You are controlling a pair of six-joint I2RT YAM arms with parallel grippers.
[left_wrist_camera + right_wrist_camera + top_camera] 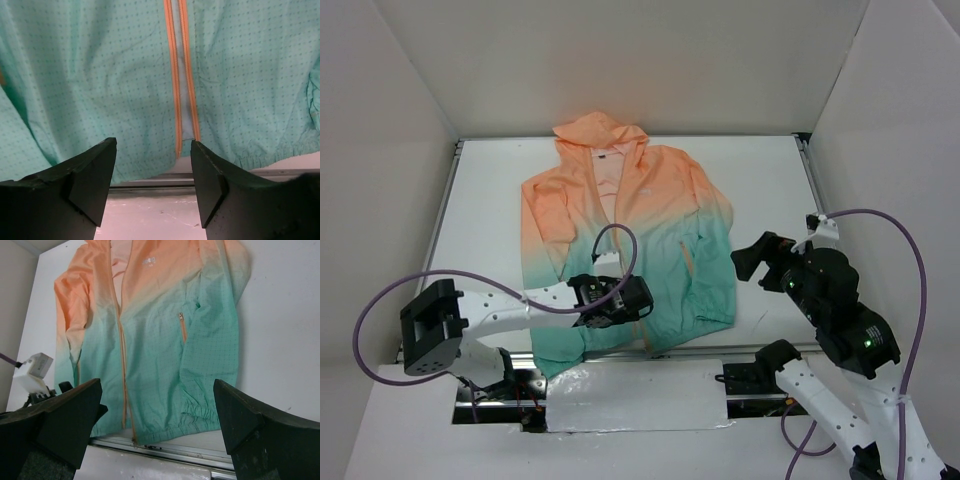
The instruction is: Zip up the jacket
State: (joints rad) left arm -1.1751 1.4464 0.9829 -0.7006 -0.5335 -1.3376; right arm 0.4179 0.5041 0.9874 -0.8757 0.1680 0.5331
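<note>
Jacket [630, 240]: lies flat, front up, in the centre of the top view on the white bench [770, 180]. The hood [600, 130] is toward the top of the frame and the hem toward the bottom edge. The colour is peach-orange at hood and shoulders, fading to teal at the hem. The fabric is thin with a fine dotted pattern, and the hem is gathered by elastic.

Zipper [176, 90]: orange, running down the centre. In the left wrist view its two tapes lie side by side with a narrow pale strip between them. Whether they are joined at the hem cannot be told. Near the collar the front lies open over pale lining.

Other marks: small white logo [148, 260] on the chest and a short orange pocket zip [183, 327].

Left claw [152, 144]: at the hem, lower centre of the top view. Its fingers are spread apart on either side of the zipper's lower end and grip nothing.

Right claw [157, 384]: right of the jacket, spread wide, holding nothing.
</note>
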